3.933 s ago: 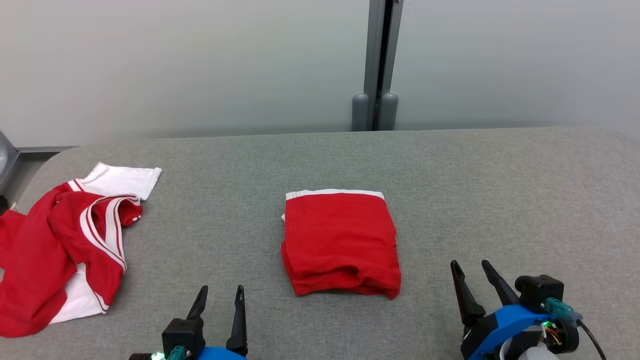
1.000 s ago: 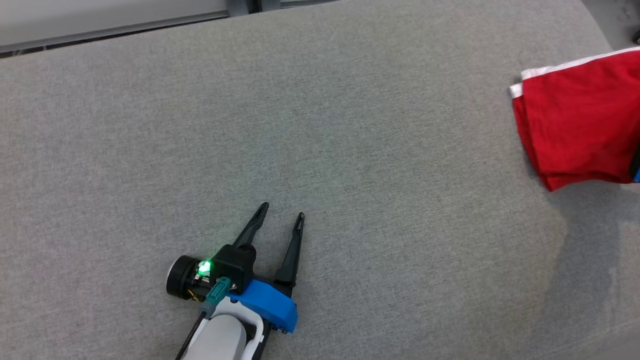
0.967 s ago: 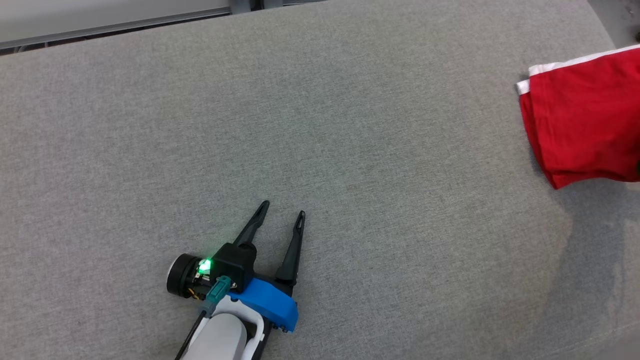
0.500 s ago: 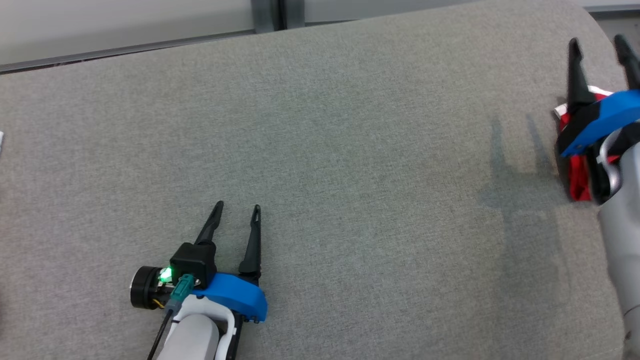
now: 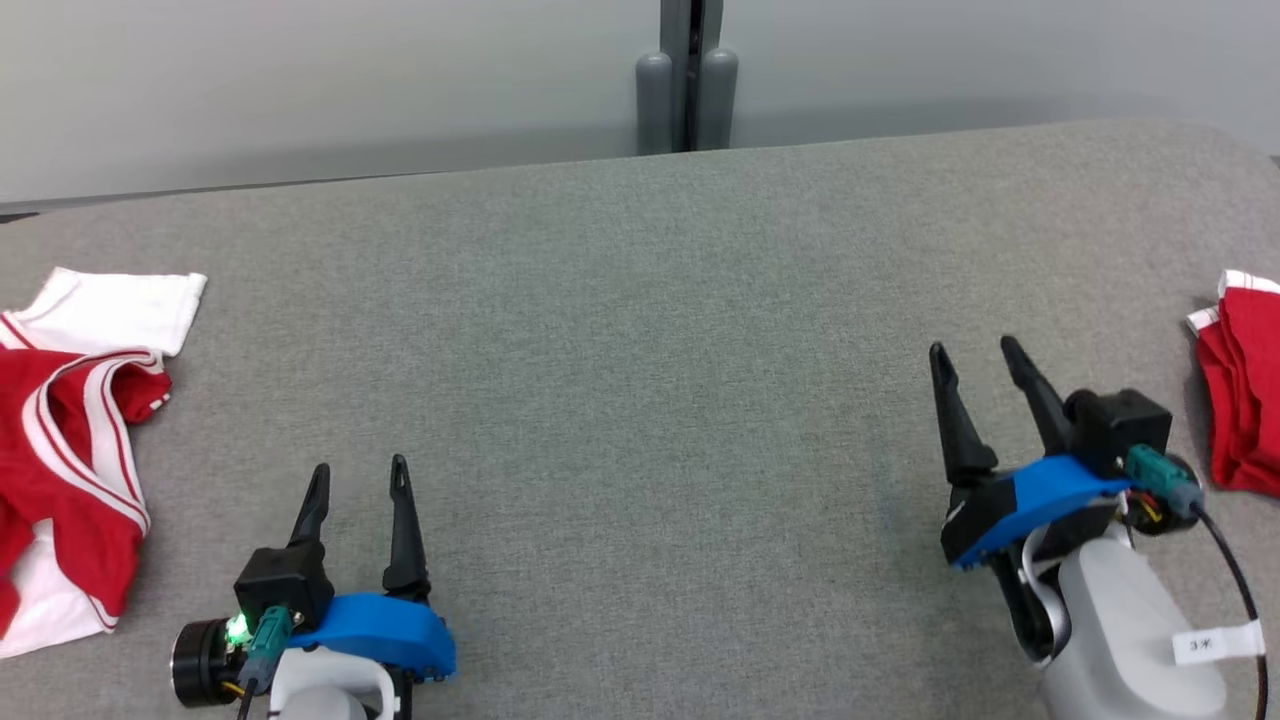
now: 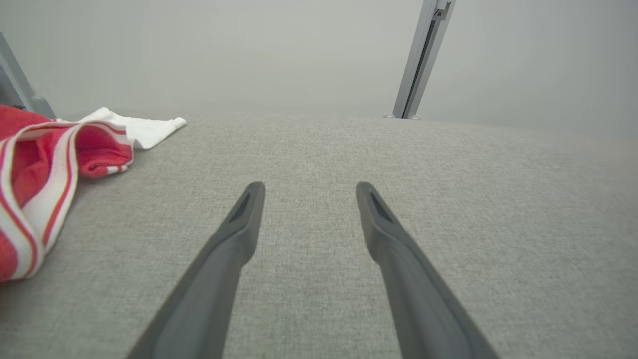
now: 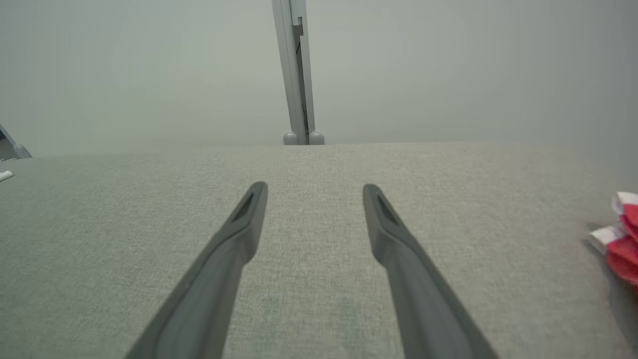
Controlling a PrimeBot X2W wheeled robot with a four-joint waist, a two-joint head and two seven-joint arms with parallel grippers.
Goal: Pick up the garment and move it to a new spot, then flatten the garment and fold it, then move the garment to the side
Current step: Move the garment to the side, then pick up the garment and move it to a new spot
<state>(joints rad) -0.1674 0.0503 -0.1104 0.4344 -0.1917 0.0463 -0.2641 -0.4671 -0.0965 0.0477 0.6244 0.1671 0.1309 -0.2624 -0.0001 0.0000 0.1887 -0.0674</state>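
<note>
The folded red garment (image 5: 1240, 400) with a white hem lies at the far right edge of the grey table (image 5: 640, 300); it also shows at the right edge as the folded red garment (image 7: 620, 234) in the right wrist view. My right gripper (image 5: 975, 350) stands open to its left, apart from it, with nothing between the fingers, as with the right gripper (image 7: 315, 189) seen from the wrist. My left gripper (image 5: 360, 472) is open and empty at the lower left, and the left gripper (image 6: 309, 188) hovers over bare fabric.
A crumpled red and white shirt (image 5: 70, 440) lies at the table's left edge, seen too as the crumpled shirt (image 6: 45, 159) in the left wrist view. A grey post (image 5: 688, 75) stands behind the table against a pale wall.
The head camera has swung back to centre. My right gripper let go of the folded garment at the right edge and drew back to the left of it. The left gripper stays open.
</note>
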